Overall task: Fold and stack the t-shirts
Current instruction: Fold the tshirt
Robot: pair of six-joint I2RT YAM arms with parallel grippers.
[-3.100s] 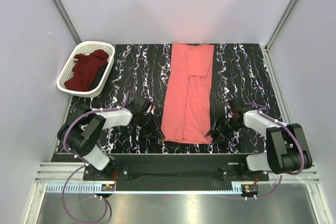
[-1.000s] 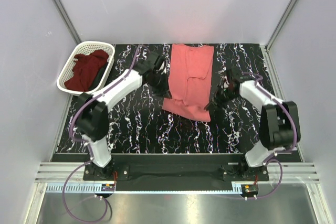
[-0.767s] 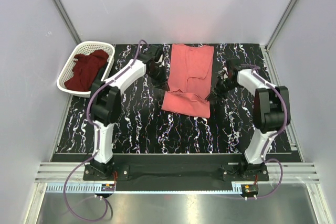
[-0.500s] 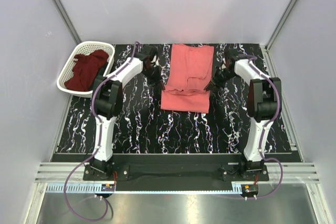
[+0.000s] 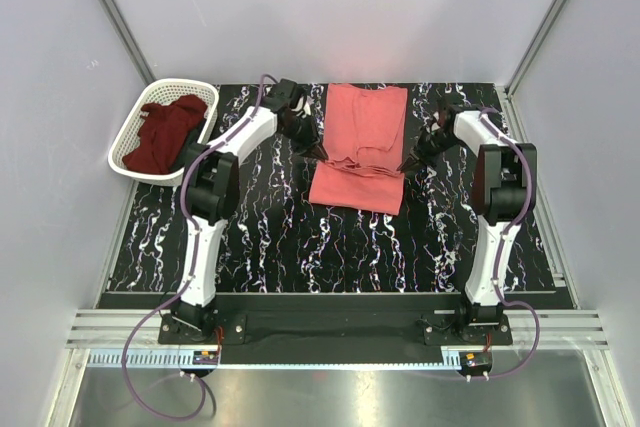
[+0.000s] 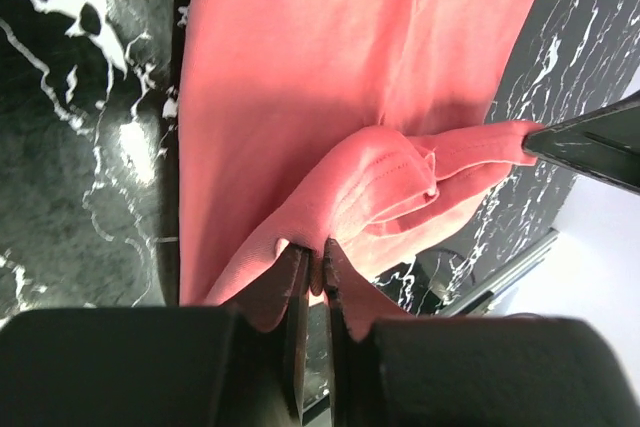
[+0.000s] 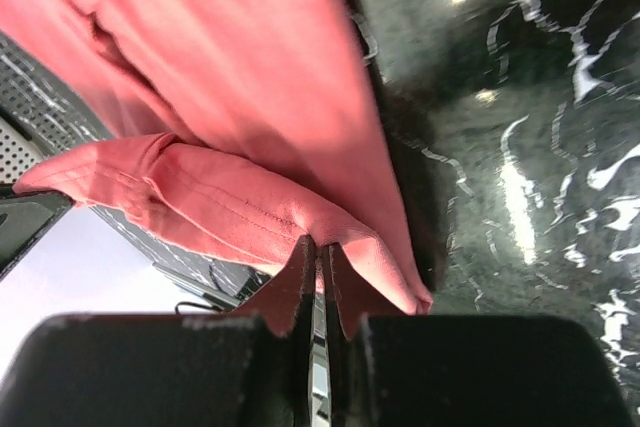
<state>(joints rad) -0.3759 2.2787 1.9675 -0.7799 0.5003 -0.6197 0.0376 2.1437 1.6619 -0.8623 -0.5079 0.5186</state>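
The salmon-pink t-shirt (image 5: 362,137) lies lengthwise at mid-table, its near hem lifted and doubled back over its middle. My left gripper (image 5: 317,153) is shut on the hem's left corner, with cloth pinched between the jaws (image 6: 317,252). At the right corner of the hem my right gripper (image 5: 405,166) is likewise shut on the fabric (image 7: 320,247). The raised hem sags between the two grippers, just above the flat part of the shirt (image 6: 350,67). The dark maroon t-shirt (image 5: 165,132) sits crumpled in the basket.
The white lattice basket (image 5: 130,159) stands at the table's back left. Grey walls enclose the black marbled table (image 5: 260,237) on three sides. Both arms reach far out from their bases at the near edge.
Both grippers carried the pink shirt's near hem away from the bases, toward the back of the table. The shirt's visible length shortened as the fold formed. The left jaws look slightly tighter.
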